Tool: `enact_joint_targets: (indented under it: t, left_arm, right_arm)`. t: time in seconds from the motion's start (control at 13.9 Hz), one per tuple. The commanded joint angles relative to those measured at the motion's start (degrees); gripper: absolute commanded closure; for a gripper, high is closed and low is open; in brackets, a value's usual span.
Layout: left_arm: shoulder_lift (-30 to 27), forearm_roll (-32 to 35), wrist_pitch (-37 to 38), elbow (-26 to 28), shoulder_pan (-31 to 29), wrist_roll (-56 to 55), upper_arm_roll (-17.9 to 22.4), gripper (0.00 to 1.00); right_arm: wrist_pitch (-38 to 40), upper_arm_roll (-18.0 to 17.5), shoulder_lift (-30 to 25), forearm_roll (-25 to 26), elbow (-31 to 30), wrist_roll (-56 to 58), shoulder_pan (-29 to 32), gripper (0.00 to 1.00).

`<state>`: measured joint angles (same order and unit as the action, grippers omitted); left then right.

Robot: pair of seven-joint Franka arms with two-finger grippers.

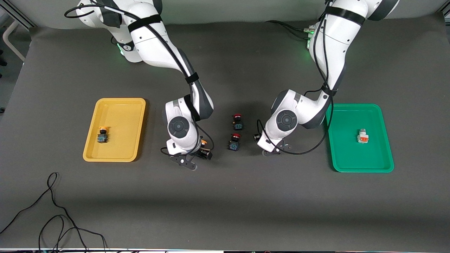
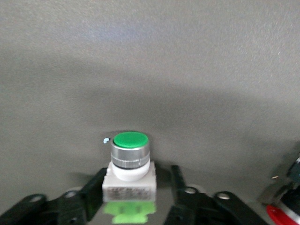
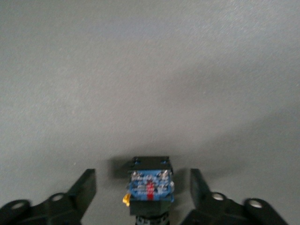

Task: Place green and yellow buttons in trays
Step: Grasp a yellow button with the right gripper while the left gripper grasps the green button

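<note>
Matt grey cloth table (image 1: 225, 196), glossy plastic trays (image 1: 92, 147), green button (image 2: 131, 140) ringed in shiny metal

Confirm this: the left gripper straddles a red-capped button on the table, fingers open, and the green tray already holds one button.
Wrong cap colour. The left wrist view shows the left gripper open around a green-capped button. The rest stands: the green tray holds one white-bodied button.

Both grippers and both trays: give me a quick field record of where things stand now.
left gripper: open, straddling green-capped button on the mat
right gripper: open, straddling yellow-capped button on the mat
yellow tray: holds one yellow-capped button
green tray: holds one white-bodied button
red-capped buttons: two, on the mat between the arms
left to place: one button per gripper
</note>
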<state>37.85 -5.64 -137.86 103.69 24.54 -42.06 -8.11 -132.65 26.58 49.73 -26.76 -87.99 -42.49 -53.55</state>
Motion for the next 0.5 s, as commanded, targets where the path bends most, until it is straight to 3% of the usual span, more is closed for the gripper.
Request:
enact_joint_targets:
  t: [0.0,0.14,0.29,0.43]
  left_arm:
    - [-0.7,0.5,1.7,0.1,0.7,-4.5,0.3,1.0]
    - [-1.9,0.8,4.0,-0.2,0.2,-3.8,0.4,1.0]
    - [-4.8,3.1,11.1,-1.9,-2.1,-1.9,0.6,1.0]
    - [-8.1,3.5,24.5,-5.4,-6.5,4.2,0.6,1.0]
  right_arm:
    - [-0.6,0.1,-1.3,-0.7,-1.4,1.3,-1.1,0.53]
    - [-0.5,0.1,-1.6,-0.8,-1.4,2.1,-1.0,0.7]
    - [1.6,0.4,-2.8,-0.6,-1.0,2.4,-0.8,0.74]
    - [8.7,1.6,-6.5,-0.6,0.5,4.9,-0.2,0.74]
